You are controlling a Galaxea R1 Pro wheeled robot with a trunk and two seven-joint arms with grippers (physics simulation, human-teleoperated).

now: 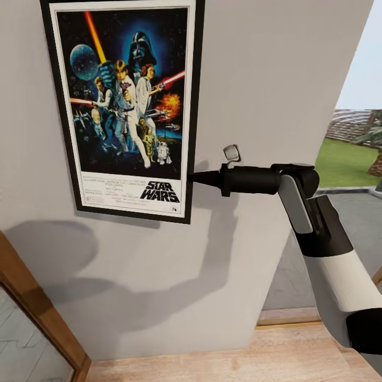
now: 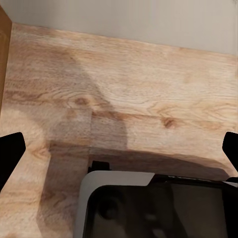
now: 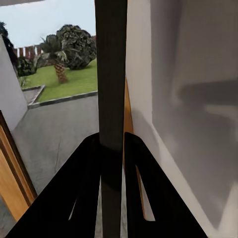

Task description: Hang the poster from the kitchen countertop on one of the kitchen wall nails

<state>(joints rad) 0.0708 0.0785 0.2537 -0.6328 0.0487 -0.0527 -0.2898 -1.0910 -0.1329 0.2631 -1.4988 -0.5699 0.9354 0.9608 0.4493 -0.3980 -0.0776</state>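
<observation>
The right end effector [image 1: 197, 178], closed on the poster's [image 1: 124, 106] lower right edge, holds its long axis upright against the wall [image 1: 265, 79].

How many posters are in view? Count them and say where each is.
1. The poster is flat against the grey wall, its lower right edge pinched by the right end effector. More could be outside the pictures.

Poster [image 1: 123, 106] top cut off
</observation>
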